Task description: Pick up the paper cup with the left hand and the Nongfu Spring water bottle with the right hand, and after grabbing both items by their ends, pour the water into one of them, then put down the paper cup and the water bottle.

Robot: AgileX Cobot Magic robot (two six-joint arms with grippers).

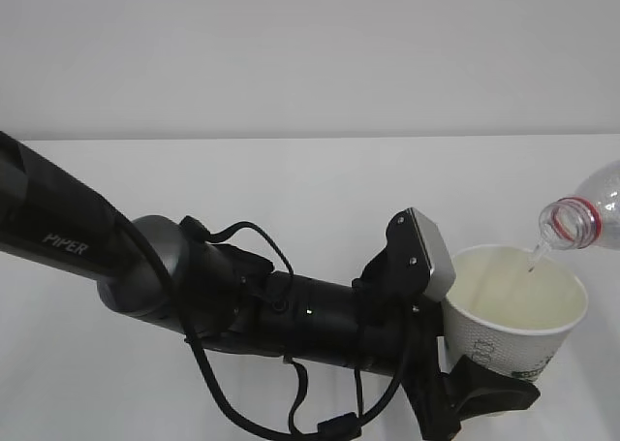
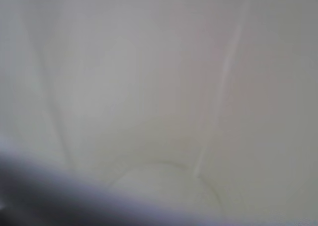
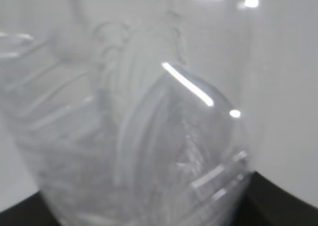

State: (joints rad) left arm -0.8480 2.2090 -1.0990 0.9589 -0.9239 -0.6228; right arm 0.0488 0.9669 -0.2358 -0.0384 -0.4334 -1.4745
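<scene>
Paper cup point(image 1: 513, 315): upright at lower right, clamped at its base by the left gripper point(image 1: 484, 388). Water bottle point(image 1: 586, 213): tilted from the right edge, mouth above the rim, thin stream of water point(image 1: 535, 259) falling inside. Right gripper: hidden; bottle fills its view, evidently gripped. Risks: steeper tilt sends water over the rim; filling cup may slip. Surface: bare white table point(image 1: 291, 189); plain pale wall point(image 1: 291, 53).
</scene>
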